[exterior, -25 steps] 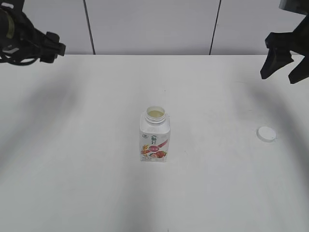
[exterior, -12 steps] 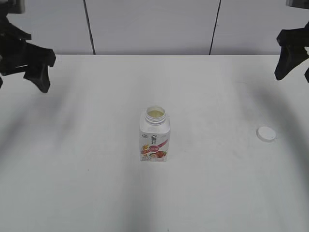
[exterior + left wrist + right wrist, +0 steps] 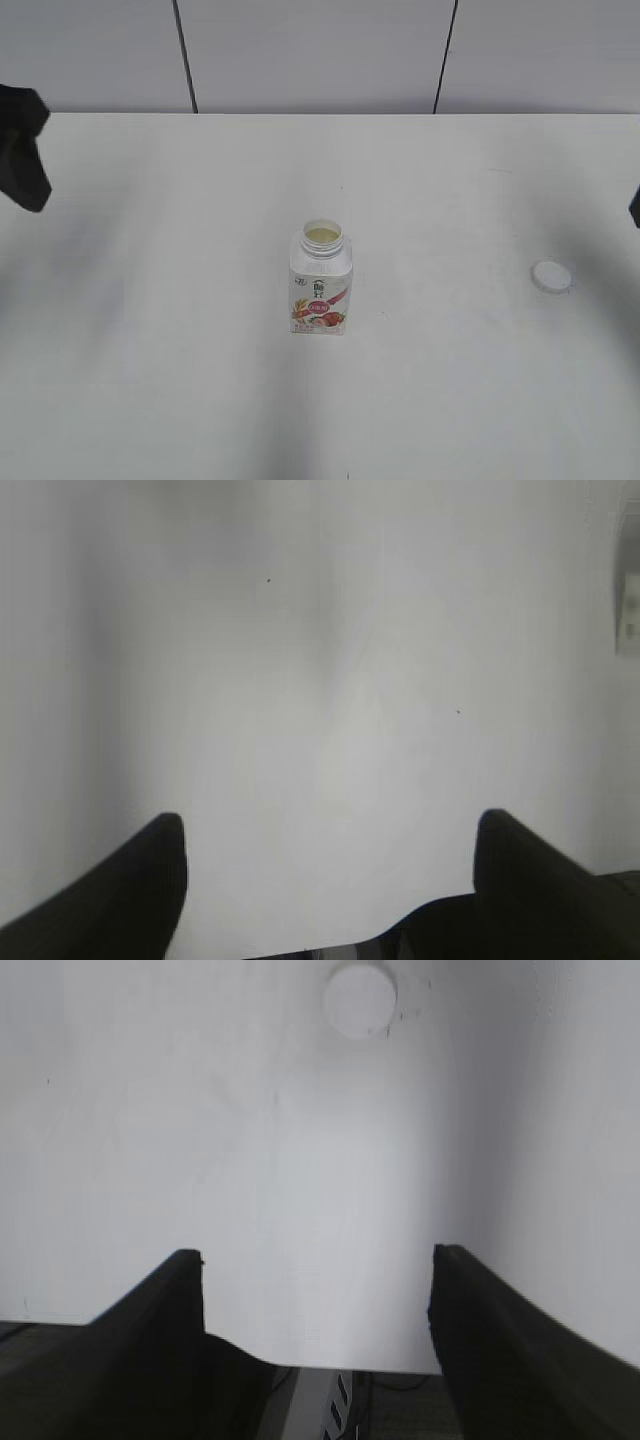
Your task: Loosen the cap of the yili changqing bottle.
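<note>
Two pincers, both spread wide with nothing between their fingers, as I read them from the wrist views: the left pincer [image 3: 330, 880] looks down on bare white worktop [image 3: 180, 380], and the right pincer [image 3: 318, 1310] hangs near the worktop's edge with the cap [image 3: 360, 1000] lying flat ahead of it, well apart from the fingers. In the exterior view I see the yili changqing bottle [image 3: 321, 285] standing upright near the middle of the worktop, label with pink-red fruit picture facing the camera, neck open and pale contents visible inside the mouth. The cap [image 3: 551, 276] is off the bottle and rests on the worktop far to its right, toward the right edge, with a clear stretch of surface between them. Only a dark part of the left arm [image 3: 22, 145] shows at the left border of the exterior view, and a sliver of the right arm [image 3: 635, 205] at the right border; both are well away from bottle and cap. A faint blurred object sits at the upper right margin of the left wrist view; I cannot tell what it is.
</note>
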Action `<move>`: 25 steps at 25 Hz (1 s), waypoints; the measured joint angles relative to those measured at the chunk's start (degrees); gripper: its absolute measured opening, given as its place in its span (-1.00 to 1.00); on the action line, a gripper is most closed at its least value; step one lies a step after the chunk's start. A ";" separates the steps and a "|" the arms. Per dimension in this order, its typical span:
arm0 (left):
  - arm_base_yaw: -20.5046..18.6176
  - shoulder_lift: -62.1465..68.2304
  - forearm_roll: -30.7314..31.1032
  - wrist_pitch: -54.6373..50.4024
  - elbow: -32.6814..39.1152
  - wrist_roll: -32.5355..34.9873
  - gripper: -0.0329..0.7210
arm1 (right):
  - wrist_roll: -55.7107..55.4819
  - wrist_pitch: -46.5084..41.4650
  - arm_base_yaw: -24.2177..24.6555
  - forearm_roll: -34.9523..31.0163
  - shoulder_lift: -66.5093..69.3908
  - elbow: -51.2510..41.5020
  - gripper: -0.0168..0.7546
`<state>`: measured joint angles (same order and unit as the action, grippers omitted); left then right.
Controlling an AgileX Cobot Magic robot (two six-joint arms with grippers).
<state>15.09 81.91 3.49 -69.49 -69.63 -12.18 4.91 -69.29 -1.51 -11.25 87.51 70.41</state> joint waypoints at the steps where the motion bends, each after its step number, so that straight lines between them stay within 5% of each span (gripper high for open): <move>1: 0.00 -2.53 -0.35 0.00 1.22 0.00 0.48 | 0.00 0.00 0.00 -0.08 -2.35 -2.60 0.48; 15: 0.00 -42.75 0.20 -0.25 23.28 2.73 0.34 | -0.11 -0.40 0.00 -0.33 -44.79 -27.11 0.48; 25: 0.00 -68.42 -0.09 -0.24 32.72 3.43 0.33 | -0.11 -0.57 0.00 -0.39 -76.31 -35.75 0.48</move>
<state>15.09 13.49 3.40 -69.73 -36.91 -8.75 4.80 -69.86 -1.51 -11.63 11.20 34.66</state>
